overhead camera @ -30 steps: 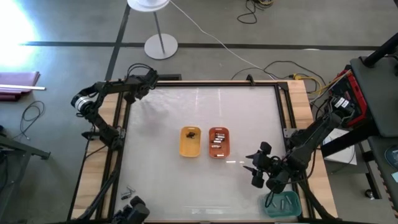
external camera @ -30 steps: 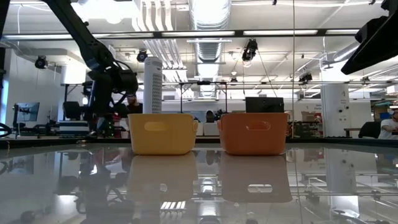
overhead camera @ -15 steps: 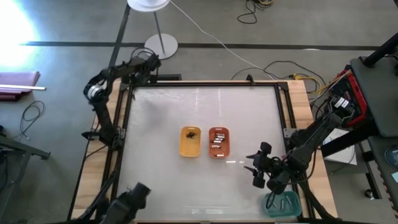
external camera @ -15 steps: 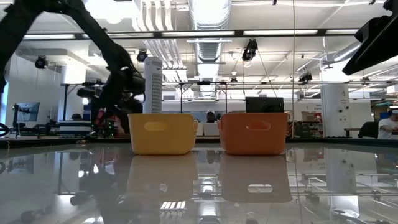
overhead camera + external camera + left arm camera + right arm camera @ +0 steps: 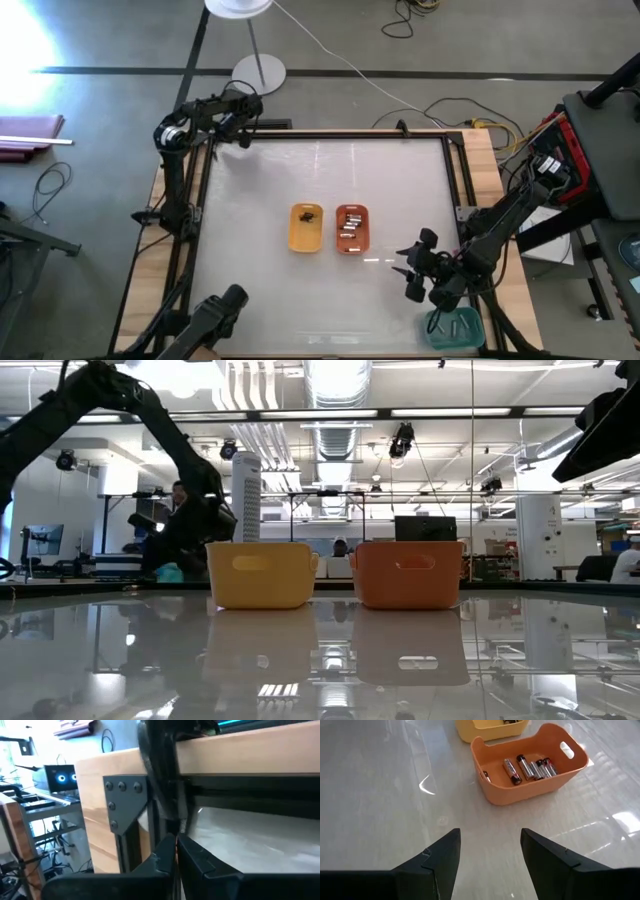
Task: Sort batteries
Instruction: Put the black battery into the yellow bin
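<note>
The batteries (image 5: 530, 768) lie in the orange tray (image 5: 532, 765) and the yellow tray (image 5: 306, 228) at the table's middle, with more in the teal tray (image 5: 455, 327) at the near right corner. The right gripper (image 5: 490, 857), released and empty, hovers just right of the orange tray. The left gripper (image 5: 176, 851), clenched on nothing, sits at the far left corner. Sorting looks finished; best to retreat without nudging the trays.

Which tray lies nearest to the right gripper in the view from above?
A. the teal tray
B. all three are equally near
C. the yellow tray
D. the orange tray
D. In the high view the right gripper hovers just right of the orange tray at the table's middle, while the teal tray and the yellow tray sit farther off; the right jaws stand open.
</note>
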